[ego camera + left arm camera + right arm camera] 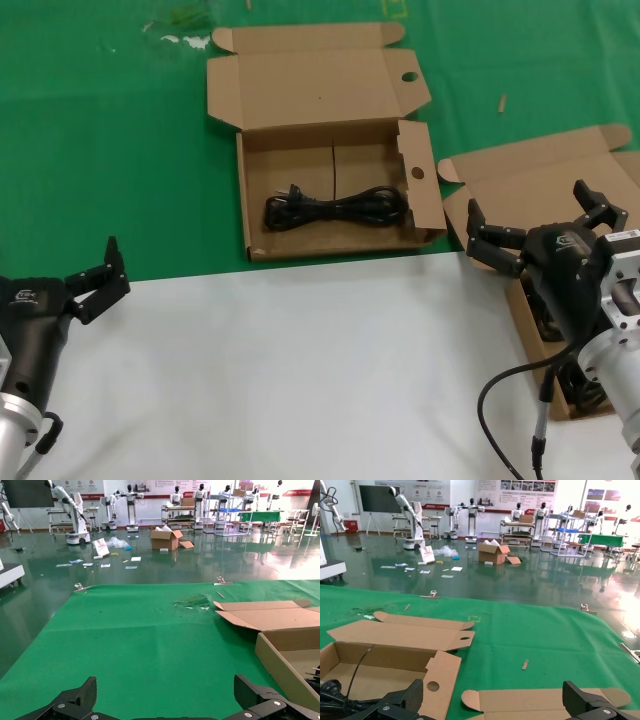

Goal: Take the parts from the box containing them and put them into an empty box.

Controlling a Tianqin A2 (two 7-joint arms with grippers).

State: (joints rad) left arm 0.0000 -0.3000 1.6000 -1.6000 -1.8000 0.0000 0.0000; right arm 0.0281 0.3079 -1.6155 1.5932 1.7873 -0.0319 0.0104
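- One black coiled power cord (335, 208) lies along the floor of the holed brown cardboard box (258, 195) at upper centre of the head view.
- More cords sit half-hidden under the right gripper (540, 228) in the plain-lidded cardboard box (530, 180) at the right edge.
- Both grippers gape wide and hold nothing; the left gripper (95, 280) waits at lower left.
- The cords look light, limp and springy; gripping across the bundle's middle seems best.

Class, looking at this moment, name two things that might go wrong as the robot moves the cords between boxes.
The right gripper, open above the plain-lidded brown cardboard box, hides its contents, so a grasp may miss. The holed side flap of the holed cardboard box, where one coiled black power cord lies, might snag a lowered cord.
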